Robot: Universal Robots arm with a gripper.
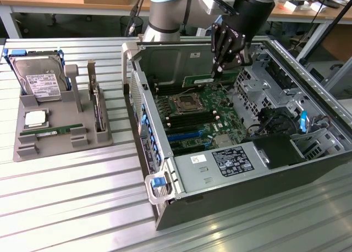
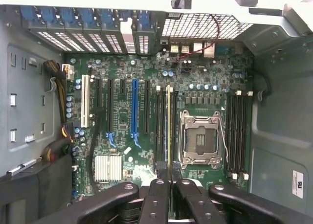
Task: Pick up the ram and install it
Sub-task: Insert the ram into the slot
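My gripper (image 1: 216, 71) hangs inside the open computer case (image 1: 165, 177), over the far part of the motherboard (image 1: 192, 111). It is shut on a ram (image 1: 203, 80), a long green stick held by its upper edge. In the wrist view the ram (image 2: 169, 126) shows edge-on between my black fingers (image 2: 157, 194), and my gripper (image 2: 169, 177) is clamped on it. The stick runs along the black memory slots (image 2: 160, 126) beside the empty processor socket (image 2: 199, 138). Whether it touches a slot I cannot tell.
On the exterior view's left a grey holder (image 1: 60, 144) carries a hard drive (image 1: 38, 78), a square silver chip (image 1: 36, 118), another green stick (image 1: 52, 132) and an upright card (image 1: 98, 111). More memory slots (image 2: 237, 133) lie beyond the socket. Case walls and drive cages (image 1: 286, 81) hem the board in.
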